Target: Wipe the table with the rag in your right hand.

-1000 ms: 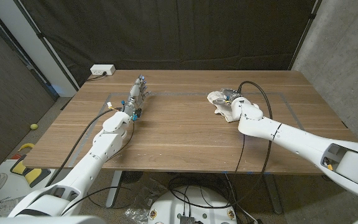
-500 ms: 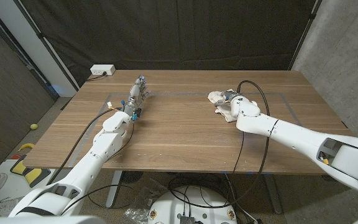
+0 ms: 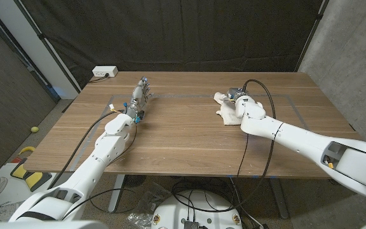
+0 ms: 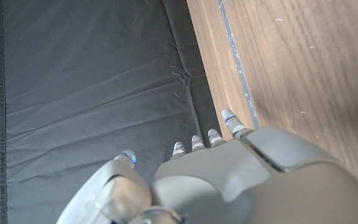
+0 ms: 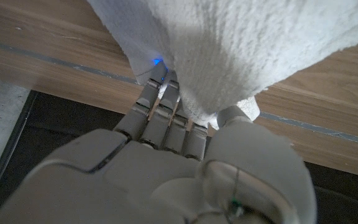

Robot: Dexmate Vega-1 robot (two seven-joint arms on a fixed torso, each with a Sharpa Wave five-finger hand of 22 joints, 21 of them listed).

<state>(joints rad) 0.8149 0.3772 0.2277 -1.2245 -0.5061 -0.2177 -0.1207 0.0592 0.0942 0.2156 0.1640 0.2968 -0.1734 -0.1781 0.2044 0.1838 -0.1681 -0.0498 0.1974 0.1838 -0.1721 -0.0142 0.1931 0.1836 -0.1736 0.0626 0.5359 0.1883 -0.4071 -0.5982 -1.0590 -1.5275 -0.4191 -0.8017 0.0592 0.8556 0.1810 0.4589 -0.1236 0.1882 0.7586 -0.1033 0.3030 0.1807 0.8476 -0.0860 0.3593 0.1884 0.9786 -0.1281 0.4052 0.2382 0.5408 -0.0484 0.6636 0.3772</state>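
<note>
Rag (image 3: 226,108) under the right hand (image 3: 236,99), white and terry-like, bunched on the table (image 3: 183,137) in its right half, toward the far edge. Right hand grasps it: in the right wrist view the fingers (image 5: 160,115) curl into the cloth (image 5: 241,50), which spills out past them and drapes over the wood. A small blue light shows at one fingertip, against the fabric. Part of the rag sticks out from the hand on the side toward the table's middle, lying on the surface. A black cable loops over the right wrist and runs down across the white forearm and past the table's near edge.

Left hand (image 3: 140,95) well apart from the rag, in the left half near the far edge, held above the wood with fingers stretched toward the far side. Left wrist view shows its fingertips (image 4: 229,116) spread, nothing between them, so released. A thin grey line of tape (image 3: 176,95) runs across the table, parallel to the far edge.

White power strip (image 3: 105,72) sits at the far left corner. Black curtain (image 3: 170,32) hangs behind the table.
</note>
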